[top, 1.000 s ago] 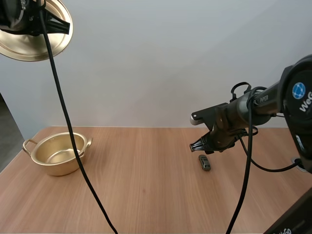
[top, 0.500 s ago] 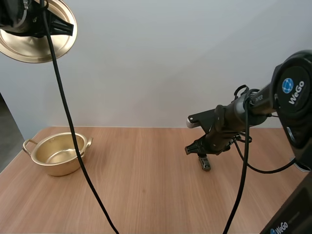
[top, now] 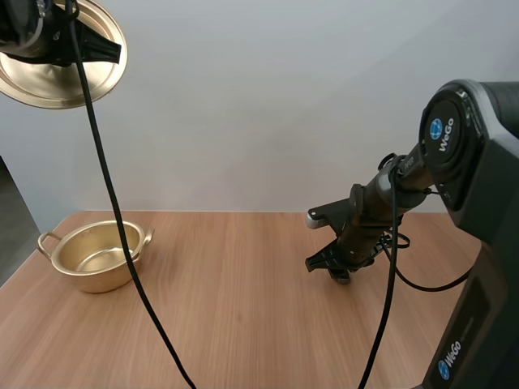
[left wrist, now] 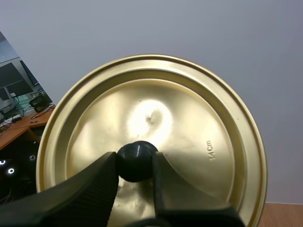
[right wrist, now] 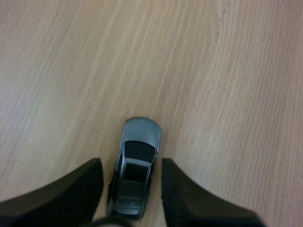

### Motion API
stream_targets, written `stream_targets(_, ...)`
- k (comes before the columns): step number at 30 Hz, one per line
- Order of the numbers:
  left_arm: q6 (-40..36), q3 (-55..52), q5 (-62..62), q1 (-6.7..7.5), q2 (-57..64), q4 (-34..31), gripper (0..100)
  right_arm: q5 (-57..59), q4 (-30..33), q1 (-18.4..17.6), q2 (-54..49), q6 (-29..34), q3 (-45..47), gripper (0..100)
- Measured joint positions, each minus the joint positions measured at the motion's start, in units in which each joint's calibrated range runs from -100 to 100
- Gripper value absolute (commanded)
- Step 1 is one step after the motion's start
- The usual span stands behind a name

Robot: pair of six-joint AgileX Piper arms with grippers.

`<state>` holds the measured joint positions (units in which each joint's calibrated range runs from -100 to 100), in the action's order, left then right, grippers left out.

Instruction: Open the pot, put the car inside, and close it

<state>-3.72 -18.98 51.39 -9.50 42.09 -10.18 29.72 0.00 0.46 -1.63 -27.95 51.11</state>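
My left gripper [top: 50, 39] is raised high at the far left, shut on the black knob [left wrist: 136, 161] of the gold lid [top: 58, 74]. In the left wrist view the lid [left wrist: 189, 127] is tilted to face the camera, my fingers [left wrist: 90, 187] pinching the knob. The open gold pot [top: 96, 255] sits on the table at the left, empty. My right gripper [top: 331, 265] is down at the table right of centre. In the right wrist view it [right wrist: 131, 164] stands open astride the small grey toy car [right wrist: 135, 172], one finger on each side.
The wooden table [top: 235, 324] stretches between the pot and the car with nothing on it. The right arm's large black elbow and upper arm show at the right edge.
My right gripper has come down and slightly left, from above the car to around it at table level. The left gripper and lid have barely moved.
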Motion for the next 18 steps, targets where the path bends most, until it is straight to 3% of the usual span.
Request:
stream_targets(6,0.0,0.0,1.7,0.00,1.4,0.0,0,-2.3,-3.5,-1.9,-2.5,-4.3,-3.5,0)
stream_targets(12,-0.1,0.0,3.4,0.00,5.0,2.3,0,6.1,-13.3,-8.5,-7.4,-11.6,-12.2,0)
stream_targets(18,0.4,0.0,9.8,0.00,10.4,3.5,0,8.7,-19.8,-15.2,-7.7,-14.4,-20.9,0)
